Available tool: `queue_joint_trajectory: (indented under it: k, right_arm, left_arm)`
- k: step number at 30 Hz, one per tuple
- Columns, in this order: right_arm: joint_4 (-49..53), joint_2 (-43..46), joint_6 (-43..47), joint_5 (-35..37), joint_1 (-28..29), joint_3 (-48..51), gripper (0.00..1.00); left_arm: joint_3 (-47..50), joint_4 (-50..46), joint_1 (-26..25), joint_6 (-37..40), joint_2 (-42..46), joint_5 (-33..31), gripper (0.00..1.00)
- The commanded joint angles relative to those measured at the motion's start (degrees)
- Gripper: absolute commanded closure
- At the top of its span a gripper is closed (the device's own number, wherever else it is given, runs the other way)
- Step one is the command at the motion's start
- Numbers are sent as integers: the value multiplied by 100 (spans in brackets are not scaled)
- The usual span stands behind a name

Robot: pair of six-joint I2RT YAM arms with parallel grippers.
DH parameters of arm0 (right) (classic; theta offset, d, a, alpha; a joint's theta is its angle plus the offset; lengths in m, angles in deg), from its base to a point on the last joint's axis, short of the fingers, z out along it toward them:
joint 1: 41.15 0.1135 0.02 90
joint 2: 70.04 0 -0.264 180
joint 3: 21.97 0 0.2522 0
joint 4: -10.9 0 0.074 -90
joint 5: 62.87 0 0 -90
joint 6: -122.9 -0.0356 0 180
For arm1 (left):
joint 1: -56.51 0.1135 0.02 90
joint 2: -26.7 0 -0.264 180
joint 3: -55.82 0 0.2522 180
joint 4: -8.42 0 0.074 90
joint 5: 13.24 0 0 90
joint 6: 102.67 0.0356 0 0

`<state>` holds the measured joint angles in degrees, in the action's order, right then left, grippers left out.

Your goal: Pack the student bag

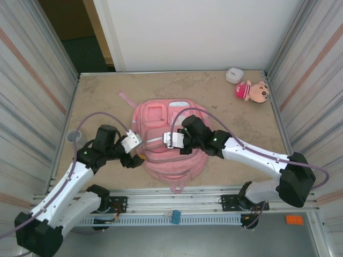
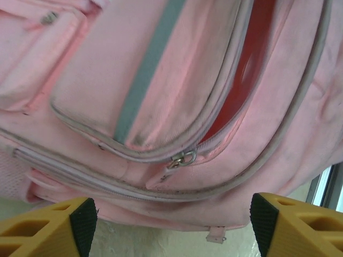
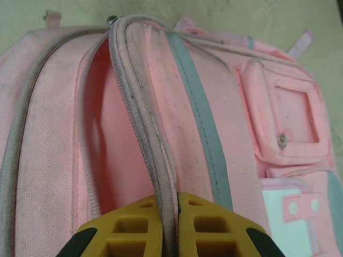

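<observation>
End effectors two, bag (image 1: 170, 160) one, doll (image 1: 252, 91) one, white case (image 1: 234, 75) one. Bag flat at table (image 1: 107, 101) centre, between arms. Right end effector (image 3: 169, 211) pressed together, pinching bag's zipper edge. Left end effector (image 2: 171, 219) spread wide at bag's edge, holding nothing. Left wrist view gives zipper pull (image 2: 182, 159), red lining (image 2: 246, 69) in gap. Overhead gives doll and case, far right corner, well apart from bag.

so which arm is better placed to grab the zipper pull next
Left: the left gripper is open, with the zipper pull straight ahead of it, while the right gripper is shut on the pink backpack's zipper edge.
</observation>
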<state>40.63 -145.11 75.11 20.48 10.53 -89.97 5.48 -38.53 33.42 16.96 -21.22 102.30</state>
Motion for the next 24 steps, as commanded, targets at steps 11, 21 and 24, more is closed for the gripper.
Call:
queue_joint_trajectory:
  k: [11,21,24]
  right_arm:
    - [-375,461,-255,-416,-199,-186,100]
    - [-575,484,-694,-528,-471,-79,100]
    - [-601,491,-749,-577,-478,-31,100]
  left_arm:
    - [-38,919,28,528,-930,567,36]
    - [-34,487,24,414,-722,1430,80]
    - [118,711,15,125,-451,1473,89]
